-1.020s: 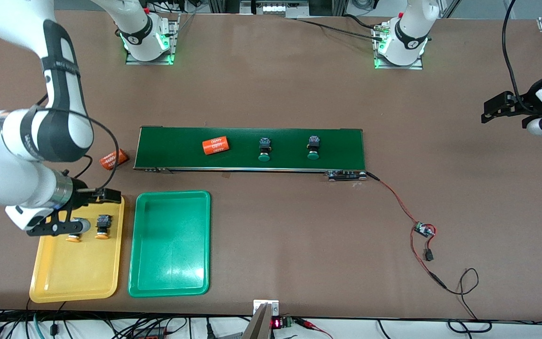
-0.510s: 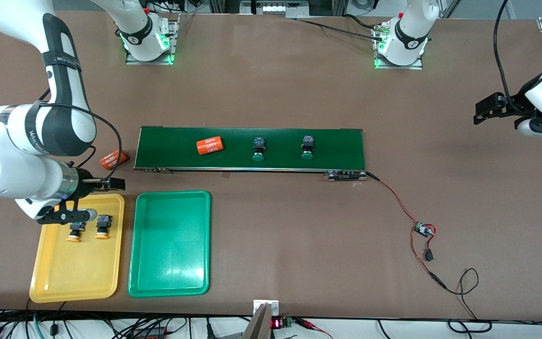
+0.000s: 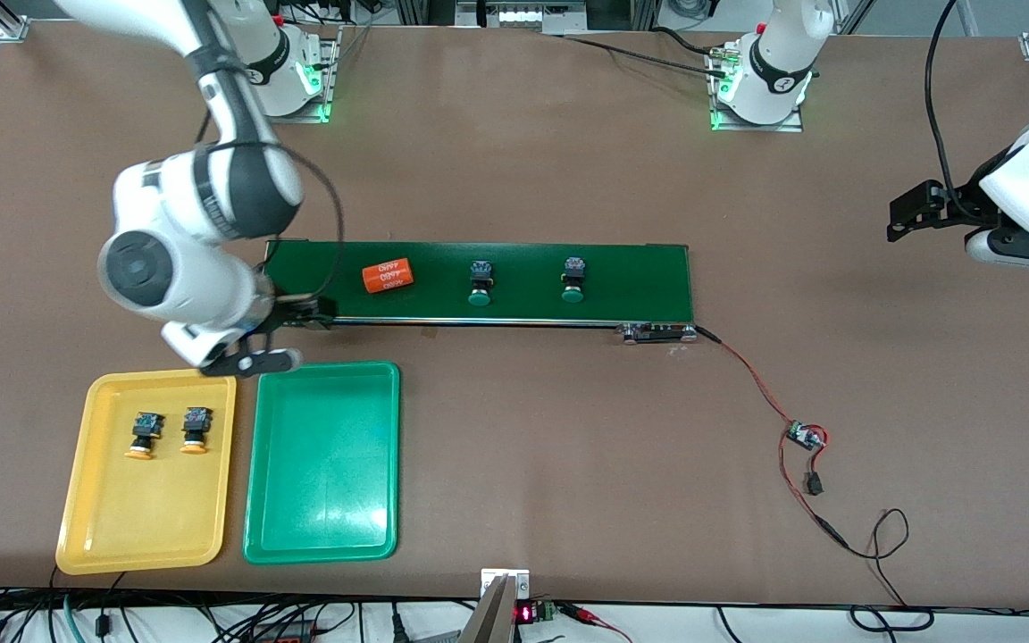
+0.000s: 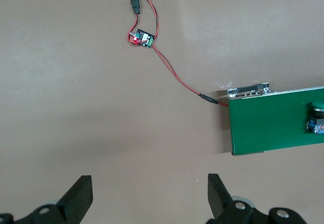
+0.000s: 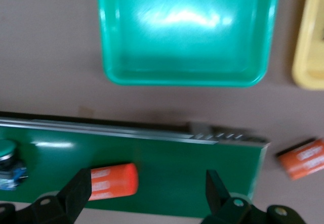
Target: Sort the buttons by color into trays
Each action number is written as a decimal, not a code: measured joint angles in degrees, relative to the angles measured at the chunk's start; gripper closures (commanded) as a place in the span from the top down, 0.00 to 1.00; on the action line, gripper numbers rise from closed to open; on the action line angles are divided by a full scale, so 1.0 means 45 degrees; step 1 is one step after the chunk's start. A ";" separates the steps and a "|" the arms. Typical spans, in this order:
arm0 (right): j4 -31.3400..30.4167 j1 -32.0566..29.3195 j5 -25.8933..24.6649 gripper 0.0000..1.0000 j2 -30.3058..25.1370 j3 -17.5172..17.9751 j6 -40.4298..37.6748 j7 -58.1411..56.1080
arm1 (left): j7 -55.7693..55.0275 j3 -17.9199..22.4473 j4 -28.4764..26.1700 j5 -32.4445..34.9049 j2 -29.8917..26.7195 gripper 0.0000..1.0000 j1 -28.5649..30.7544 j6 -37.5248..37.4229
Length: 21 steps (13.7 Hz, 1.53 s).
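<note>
Risk I see: right gripper (image 3: 287, 335), jaws released over the belt (image 3: 622, 277), could grasp the orange cylinder (image 3: 388, 275) instead of a green button (image 3: 479, 284).

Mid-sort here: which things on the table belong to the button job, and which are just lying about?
Job:
- two yellow-capped buttons in the yellow tray
- two green-capped buttons on the belt
- green tray
- right gripper, open, over the belt's end
- left gripper, open, waiting

Lying about:
- orange 4680 cylinder on the belt
- circuit board with wires
</note>
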 measured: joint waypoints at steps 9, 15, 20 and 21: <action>-0.0910 0.3251 -0.0003 1.00 -0.0251 0.0265 0.0667 0.4752 | -0.0024 0.0010 0.0000 0.0001 0.0059 1.00 0.0041 0.0003; -0.1900 0.3865 -0.0012 1.00 0.0476 0.0452 0.2623 0.5979 | -0.0033 0.0025 0.0000 0.0001 0.0077 1.00 0.0070 0.0004; -0.2205 0.3863 -0.0012 1.00 0.0943 0.0443 0.3736 0.6898 | -0.0034 0.0026 0.0000 0.0001 0.0082 1.00 0.0071 0.0004; -0.2210 0.3885 -0.0012 1.00 0.1089 0.0457 0.3921 0.6992 | -0.0034 0.0025 -0.0001 0.0001 0.0083 1.00 0.0071 0.0004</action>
